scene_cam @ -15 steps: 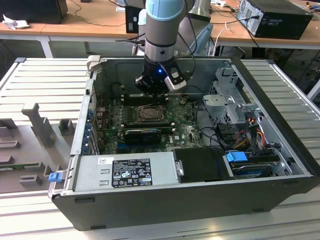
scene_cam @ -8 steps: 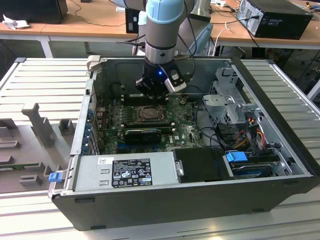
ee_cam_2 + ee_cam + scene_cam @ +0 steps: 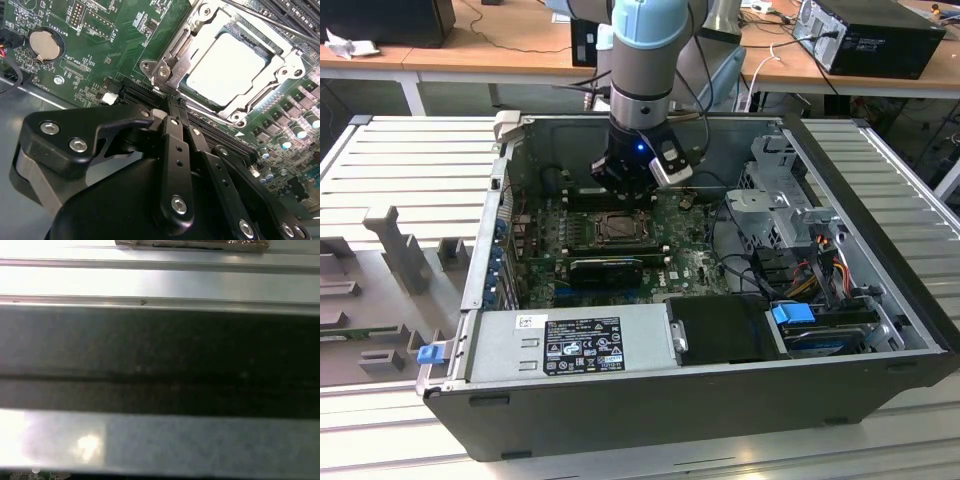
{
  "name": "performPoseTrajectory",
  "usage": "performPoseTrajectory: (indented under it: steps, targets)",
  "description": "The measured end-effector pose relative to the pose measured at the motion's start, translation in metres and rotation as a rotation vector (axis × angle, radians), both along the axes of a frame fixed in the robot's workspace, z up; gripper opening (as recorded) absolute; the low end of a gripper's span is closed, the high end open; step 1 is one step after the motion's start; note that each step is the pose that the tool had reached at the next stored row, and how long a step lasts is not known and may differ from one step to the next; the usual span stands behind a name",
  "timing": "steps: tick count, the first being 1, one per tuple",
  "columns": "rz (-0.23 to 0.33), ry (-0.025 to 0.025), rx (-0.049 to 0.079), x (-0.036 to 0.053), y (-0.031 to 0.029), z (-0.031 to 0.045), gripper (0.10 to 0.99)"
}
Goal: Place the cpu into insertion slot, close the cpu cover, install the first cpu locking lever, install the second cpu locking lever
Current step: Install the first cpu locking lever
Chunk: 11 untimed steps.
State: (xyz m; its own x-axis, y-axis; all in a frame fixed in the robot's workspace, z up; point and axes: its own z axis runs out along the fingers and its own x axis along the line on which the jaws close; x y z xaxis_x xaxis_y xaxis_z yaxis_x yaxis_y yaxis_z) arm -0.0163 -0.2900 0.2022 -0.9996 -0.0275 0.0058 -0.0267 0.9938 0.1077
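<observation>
Cpu [image 3: 226,68] pale matt metal; cpu cover [image 3: 280,70] shiny steel.

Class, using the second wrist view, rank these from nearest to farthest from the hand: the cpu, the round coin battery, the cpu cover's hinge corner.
1. cpu cover hinge corner, just beyond the hand.
2. cpu, inside the cover's window.
3. coin battery, far across the board.

Little print can be read; the white label [image 3: 582,346] on the power supply stays illegible.
</observation>
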Motion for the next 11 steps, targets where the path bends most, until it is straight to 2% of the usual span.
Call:
performPoseTrajectory:
  steps: [3, 7, 11]
  targets:
    - [0.000, -0.0002, -0.005, -0.0001, -0.0002, 0.0000, 0.106]
    - [0.000, -0.0014, -0.001, 0.0002, 0.0005, -0.0009, 0.106]
    - [0.000, -0.0001, -0.004, 0.0000, 0.0000, -0.0007, 0.106]
